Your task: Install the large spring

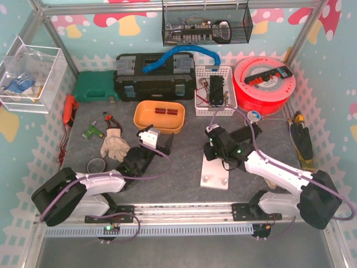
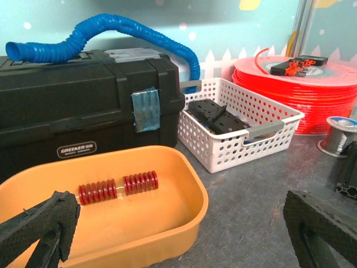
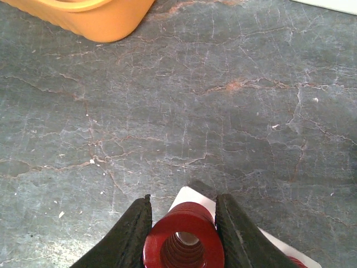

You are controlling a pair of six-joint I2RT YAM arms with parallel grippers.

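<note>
grasping the large red spring (image 3: 184,219) end-on, the right claw (image 3: 183,201) is clenched over the white base plate (image 1: 215,177), the spring's long axis running along its fingers toward that plate. left of the plate, the left claw (image 2: 178,223) hangs released, facing an orange tray (image 2: 189,215) holding 2 red springs (image 2: 117,187); beyond the plate, a white basket (image 2: 240,145) holds black parts (image 2: 215,117).

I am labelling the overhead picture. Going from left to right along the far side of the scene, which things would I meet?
Clear plastic box → green case → black toolbox → white basket → red spool.
</note>
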